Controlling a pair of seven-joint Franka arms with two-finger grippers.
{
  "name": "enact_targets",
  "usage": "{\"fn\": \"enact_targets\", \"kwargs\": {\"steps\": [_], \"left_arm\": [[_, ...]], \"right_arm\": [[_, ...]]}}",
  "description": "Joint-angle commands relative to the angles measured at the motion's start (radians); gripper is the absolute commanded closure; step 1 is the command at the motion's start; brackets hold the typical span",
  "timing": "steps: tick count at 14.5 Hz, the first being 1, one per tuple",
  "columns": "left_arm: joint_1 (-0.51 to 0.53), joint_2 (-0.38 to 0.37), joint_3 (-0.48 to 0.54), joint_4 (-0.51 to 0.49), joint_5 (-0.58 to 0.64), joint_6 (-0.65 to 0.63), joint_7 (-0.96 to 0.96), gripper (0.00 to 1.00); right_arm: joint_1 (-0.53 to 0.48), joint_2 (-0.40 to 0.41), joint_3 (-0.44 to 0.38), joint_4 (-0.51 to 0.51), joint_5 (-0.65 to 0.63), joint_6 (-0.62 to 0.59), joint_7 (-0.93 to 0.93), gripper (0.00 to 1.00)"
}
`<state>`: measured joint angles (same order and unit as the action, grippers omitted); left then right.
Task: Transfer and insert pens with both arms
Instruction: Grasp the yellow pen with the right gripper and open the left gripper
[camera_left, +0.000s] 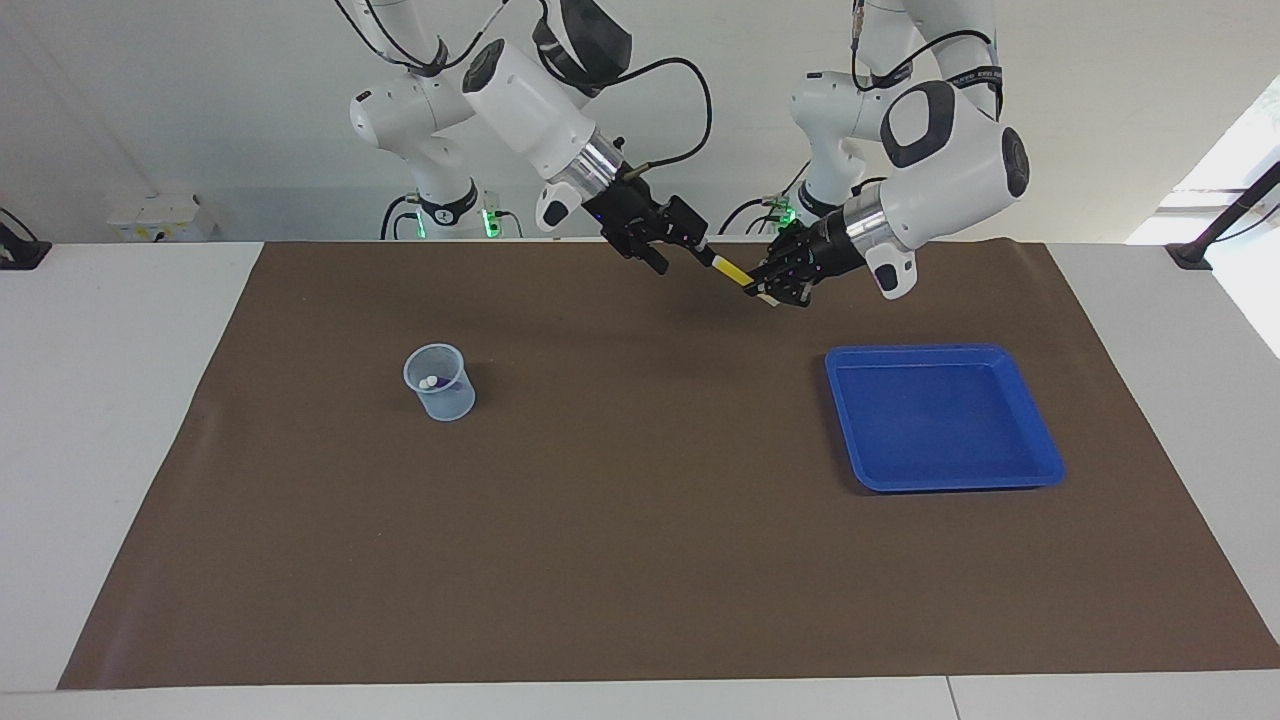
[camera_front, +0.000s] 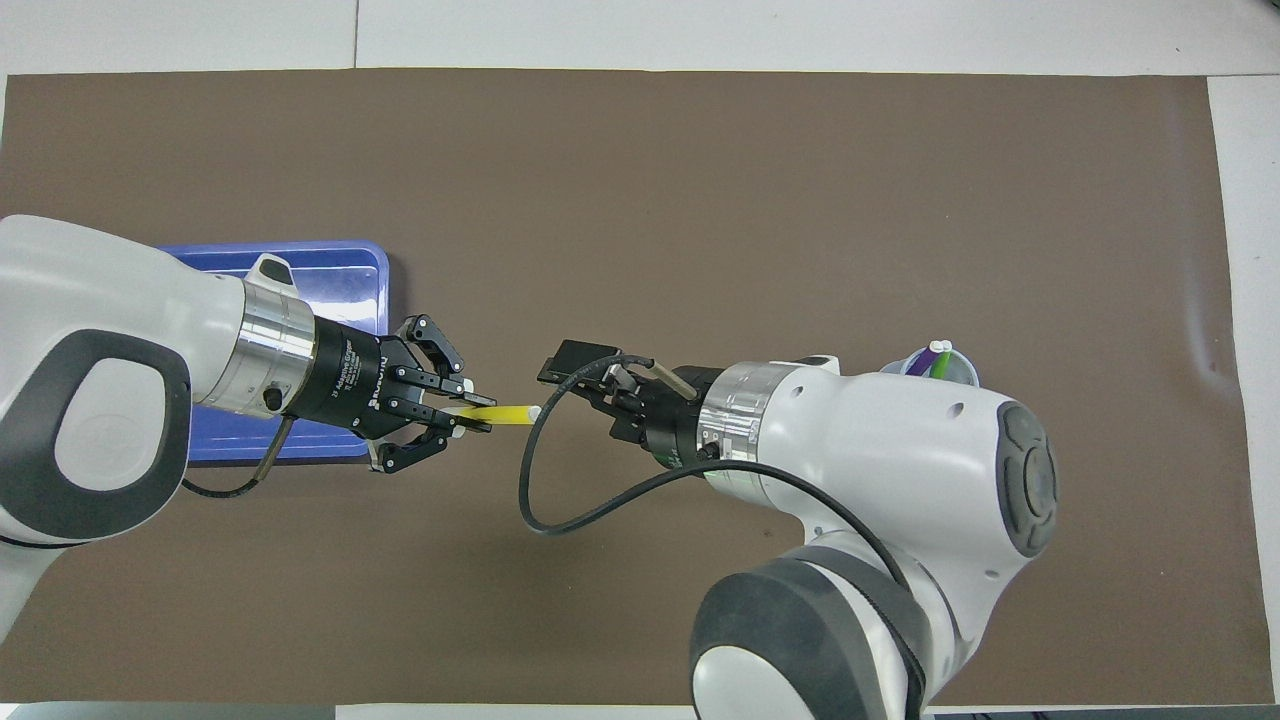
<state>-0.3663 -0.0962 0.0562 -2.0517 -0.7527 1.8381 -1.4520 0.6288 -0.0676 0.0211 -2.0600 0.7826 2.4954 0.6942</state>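
Note:
My left gripper (camera_left: 766, 289) (camera_front: 470, 413) is shut on a yellow pen (camera_left: 731, 270) (camera_front: 506, 413), held up in the air over the brown mat between the tray and the cup. The pen's free end points at my right gripper (camera_left: 684, 257) (camera_front: 575, 388), which is open, and reaches its fingertips. A clear plastic cup (camera_left: 438, 382) (camera_front: 915, 362) stands toward the right arm's end of the table. A purple pen (camera_front: 934, 357) and a green pen (camera_front: 946, 364) stick up in it, and the right arm hides most of the cup from overhead.
A blue tray (camera_left: 1040, 470) (camera_front: 340, 256) lies on the brown mat (camera_left: 640, 560) toward the left arm's end, with nothing in it. A black cable (camera_front: 560, 515) loops out from the right wrist.

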Motion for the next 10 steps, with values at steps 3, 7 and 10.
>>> {"fn": "enact_targets", "kwargs": {"steps": [3, 7, 10], "left_arm": [[-0.039, -0.069, 0.005, -0.071, -0.04, 0.059, -0.03, 1.0], [-0.059, -0.077, 0.005, -0.085, -0.042, 0.078, -0.031, 1.0], [-0.059, -0.077, 0.005, -0.085, -0.042, 0.079, -0.031, 1.0]], "right_arm": [[0.034, 0.011, 0.0, -0.003, 0.026, 0.034, -0.015, 0.13], [0.035, 0.009, 0.0, -0.003, 0.024, 0.025, -0.022, 0.26], [0.035, 0.009, 0.019, -0.003, 0.026, 0.028, -0.022, 0.31]]}}
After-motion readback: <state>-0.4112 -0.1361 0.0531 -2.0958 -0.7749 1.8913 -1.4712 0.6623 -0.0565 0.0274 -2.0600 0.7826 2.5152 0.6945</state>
